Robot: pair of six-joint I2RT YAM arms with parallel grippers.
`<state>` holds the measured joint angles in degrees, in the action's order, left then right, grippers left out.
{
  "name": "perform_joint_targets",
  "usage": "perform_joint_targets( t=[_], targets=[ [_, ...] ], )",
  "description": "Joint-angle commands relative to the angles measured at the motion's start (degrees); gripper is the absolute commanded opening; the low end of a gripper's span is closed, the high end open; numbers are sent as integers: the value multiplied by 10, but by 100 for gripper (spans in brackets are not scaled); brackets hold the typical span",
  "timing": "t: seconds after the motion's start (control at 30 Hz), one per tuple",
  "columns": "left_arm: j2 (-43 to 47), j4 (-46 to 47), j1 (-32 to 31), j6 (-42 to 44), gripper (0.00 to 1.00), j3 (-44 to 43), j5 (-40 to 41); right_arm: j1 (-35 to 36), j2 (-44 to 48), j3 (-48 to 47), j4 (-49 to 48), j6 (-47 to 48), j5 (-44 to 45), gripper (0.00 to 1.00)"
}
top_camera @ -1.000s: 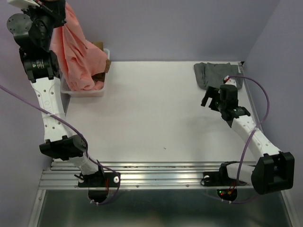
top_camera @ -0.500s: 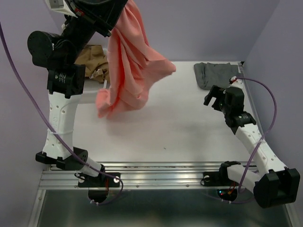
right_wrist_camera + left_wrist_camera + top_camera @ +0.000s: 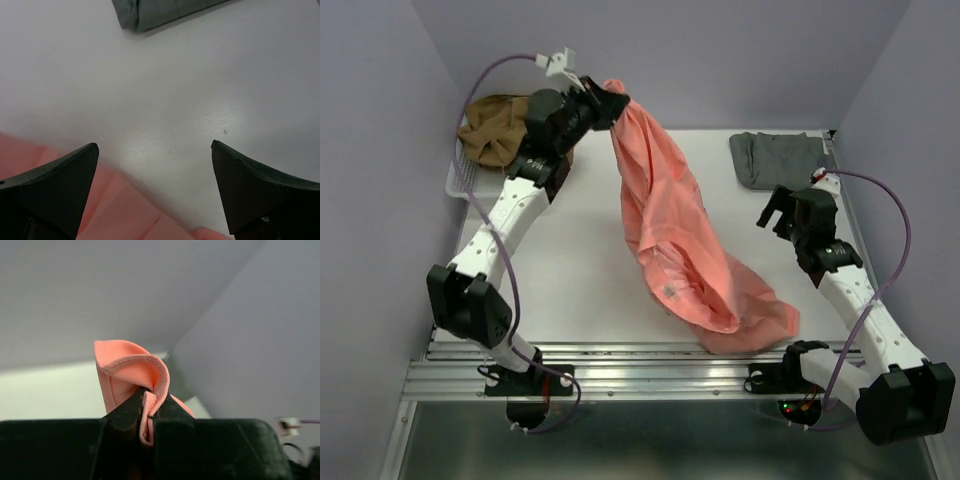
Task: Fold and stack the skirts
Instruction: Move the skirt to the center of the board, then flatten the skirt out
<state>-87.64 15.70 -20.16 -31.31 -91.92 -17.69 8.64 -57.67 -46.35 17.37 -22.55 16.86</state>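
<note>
My right arm runs from its base along the right edge of the table (image 3: pixel 570 260), with the elbow low and the forearm angled in toward the middle. My right claw (image 3: pixel 772 212) (image 3: pixel 152 146) tilts down over bare tabletop, its 2 fingers spread wide with nothing between them. The salmon-pink skirt (image 3: pixel 670 240) (image 3: pixel 120 215) lies just on the near side of this claw, under its left fingertip. Beyond the claw, near the far right corner, the grey skirt (image 3: pixel 778 158) (image 3: pixel 160 12) lies folded flat.

My left arm rises from its base, bends at an elbow pushed out to the left, then reaches up and across toward the far wall. My left claw (image 3: pixel 610 103) (image 3: pixel 148 407) is high above the table, pinched tight on the hemmed edge of the salmon-pink skirt, and 1 loop of hem curls up past the fingertips. From this claw the cloth drapes down and toward me in 1 long fall, and its lower end is bunched on the table near the front edge. To the left of this claw, behind its wrist, the olive-brown skirt (image 3: pixel 490 130) sits heaped in the white mesh basket (image 3: pixel 458 180).
</note>
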Motion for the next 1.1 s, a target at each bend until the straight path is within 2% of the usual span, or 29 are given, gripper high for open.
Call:
perform_joint_targets(
  t=[0.0,0.03,0.1,0.13,0.3,0.33,0.4,0.43,0.53,0.63,0.67,0.7,0.73,0.8,0.9,0.97,1.07],
  targets=[
    [-50,-106,4,31,17,67,190,1,13,-27,34,0,27,100],
    [-60,-126,5,33,40,71,205,1,12,-28,37,1,25,100],
    [-88,-181,6,38,72,66,228,1,8,-32,50,1,20,100],
    [-90,-191,6,41,98,64,233,1,5,-34,52,2,17,100],
    [-71,-228,0,58,99,72,249,1,-2,-39,74,5,-57,100],
    [-65,-233,-4,59,99,81,246,1,-2,-42,79,11,-105,100],
    [-43,-245,-18,66,99,122,233,1,-4,-47,99,31,-165,100],
    [-34,-247,-23,66,99,141,226,6,-5,-50,104,36,-231,100],
    [1,-248,-41,71,99,217,196,39,-17,-49,116,36,-275,100],
    [31,-259,-54,62,99,291,193,131,-33,-51,131,10,-243,100],
    [39,-260,-58,59,99,311,194,159,-39,-51,133,1,-201,100],
    [54,-257,-63,57,99,348,195,219,-51,-51,135,-23,-175,100],
    [59,-255,-74,61,99,366,198,247,-57,-51,134,-37,-114,100],
    [67,-246,-89,60,99,401,205,320,-84,-58,131,-89,-61,100],
    [62,-246,-118,56,99,415,216,376,-137,-73,133,-158,23,100],
    [46,-248,-131,56,99,417,252,419,-165,-95,138,-187,78,100],
    [24,-251,-141,59,99,414,282,457,-219,-125,137,-210,112,100]
  ],
)
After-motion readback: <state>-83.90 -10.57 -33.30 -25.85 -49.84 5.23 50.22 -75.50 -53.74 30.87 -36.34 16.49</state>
